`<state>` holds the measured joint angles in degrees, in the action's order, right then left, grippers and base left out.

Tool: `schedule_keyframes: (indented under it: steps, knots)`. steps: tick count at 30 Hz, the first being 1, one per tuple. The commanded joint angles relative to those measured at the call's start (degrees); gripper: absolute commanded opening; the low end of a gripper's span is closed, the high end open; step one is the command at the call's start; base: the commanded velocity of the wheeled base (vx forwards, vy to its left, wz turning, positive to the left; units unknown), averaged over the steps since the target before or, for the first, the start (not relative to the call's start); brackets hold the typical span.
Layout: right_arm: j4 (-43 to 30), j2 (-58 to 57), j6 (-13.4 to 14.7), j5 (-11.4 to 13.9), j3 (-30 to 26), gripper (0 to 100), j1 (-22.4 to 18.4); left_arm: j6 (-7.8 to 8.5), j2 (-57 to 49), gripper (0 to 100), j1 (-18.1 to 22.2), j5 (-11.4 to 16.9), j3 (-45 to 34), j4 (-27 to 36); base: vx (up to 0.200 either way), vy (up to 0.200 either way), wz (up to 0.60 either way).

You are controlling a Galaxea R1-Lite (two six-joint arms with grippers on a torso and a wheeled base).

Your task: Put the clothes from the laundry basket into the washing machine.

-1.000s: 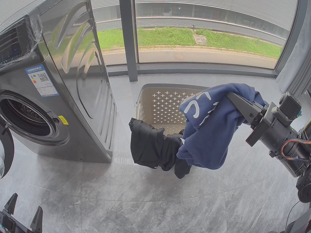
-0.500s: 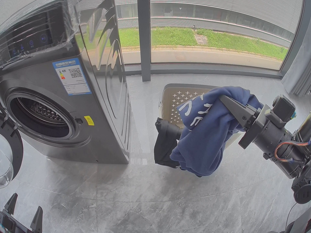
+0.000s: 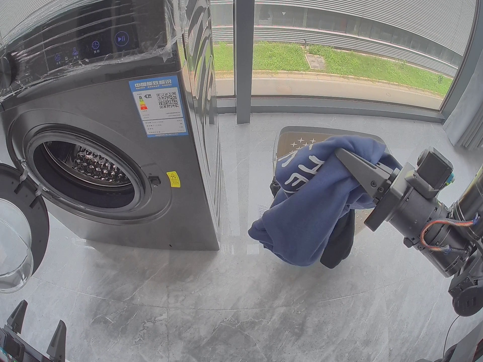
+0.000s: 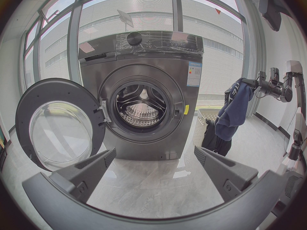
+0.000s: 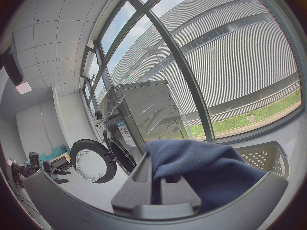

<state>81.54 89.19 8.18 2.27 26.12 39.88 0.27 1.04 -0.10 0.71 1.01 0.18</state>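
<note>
- Right gripper [image 3: 348,158] is squeezing a blue sweatshirt [image 3: 307,202] tight and holding it up in the air.
- Blue sweatshirt is hanging down by the laundry basket [image 3: 289,138], well apart from the washing machine [image 3: 166,212].
- Black cloth [image 3: 339,240] is hanging under the blue sweatshirt; I cannot tell what is holding it.
- Laundry basket is sitting on the grey floor [image 3: 201,297] near the window [image 3: 352,36], to the right of the washing machine.
- Washing machine's round door [image 3: 22,227] is standing wide open, and the shiny drum [image 3: 88,169] is showing.
- Left gripper [image 4: 154,150] is hanging low over the floor, fingers spread wide, holding nothing, facing the open drum.
</note>
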Motion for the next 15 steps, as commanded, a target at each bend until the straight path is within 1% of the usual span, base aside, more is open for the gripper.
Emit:
schedule_keyframes:
  steps: [1,5,11,15]
  knots:
    - [-0.1,0.1,0.0,0.0,0.0,0,-0.2,0.00,-0.9,100,0.0,0.0,-0.9,0.0,-0.200,0.000,0.00]
    - [0.0,0.1,0.0,0.0,0.0,0,-0.2,0.00,-0.9,100,0.0,0.0,-0.9,-0.1,-0.200,0.000,0.00]
    - [0.0,0.2,0.0,0.0,-0.1,0,-0.3,0.08,-0.9,100,0.0,0.0,-0.9,0.0,0.000,0.000,0.00]
    - [0.0,0.2,0.0,0.0,-0.1,0,-0.4,0.08,-0.9,100,0.0,0.0,-0.9,-0.1,0.000,0.200,0.00]
